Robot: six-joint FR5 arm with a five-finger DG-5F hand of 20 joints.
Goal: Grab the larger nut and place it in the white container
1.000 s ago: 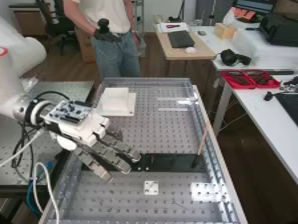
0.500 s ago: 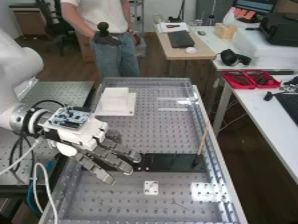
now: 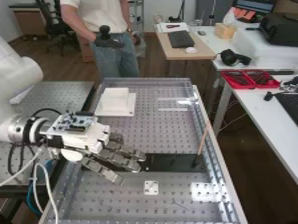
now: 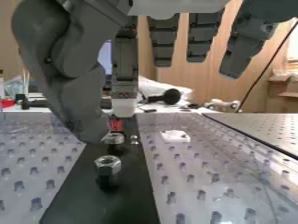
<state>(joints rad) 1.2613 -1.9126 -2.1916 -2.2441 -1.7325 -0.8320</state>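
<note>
Just now I've edged the hand (image 3: 80, 137), fingers apart, farther over the black strip (image 3: 174, 162), likely lining up the nut (image 4: 108, 161) beneath it.

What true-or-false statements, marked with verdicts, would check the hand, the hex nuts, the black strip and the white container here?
1. The hand is holding a hex nut. False: its fingers are extended and hold nothing.
2. The white container stands on the perforated board. True.
3. The hex nut nearest the wrist camera sits inside the white container. False: it is over the black strip.
4. The small white plate with holes lies beside the black strip, not on it. True.
</note>
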